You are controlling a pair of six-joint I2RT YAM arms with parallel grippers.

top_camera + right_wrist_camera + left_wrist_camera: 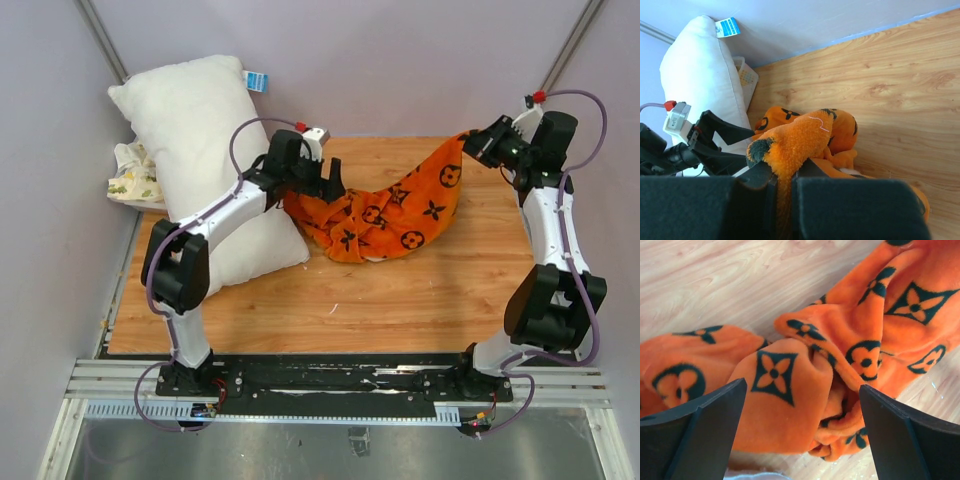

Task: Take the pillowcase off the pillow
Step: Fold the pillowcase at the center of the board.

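The pillowcase [400, 215] lies fully off the pillow [200, 130], bunched in a crumpled heap on the wooden table [400, 300] near its middle. The left end of the heap sits just beside the pillow's right edge. The right end rises off the table in a taut band toward the right rear corner. The right fingers [855, 205] are clenched on that raised end, with a ridge of orange fabric pinched between them. The left fingers [700, 430] are spread wide apart and grasp nothing; they stand over the left end of the heap, with a rounded fold of the fabric between them. The bare pillow lies along the left rear of the table, partly beneath the left arm [220, 215], with a blue tag [256, 81] at its far corner. A white printed cloth [130, 180] lies against its left side.
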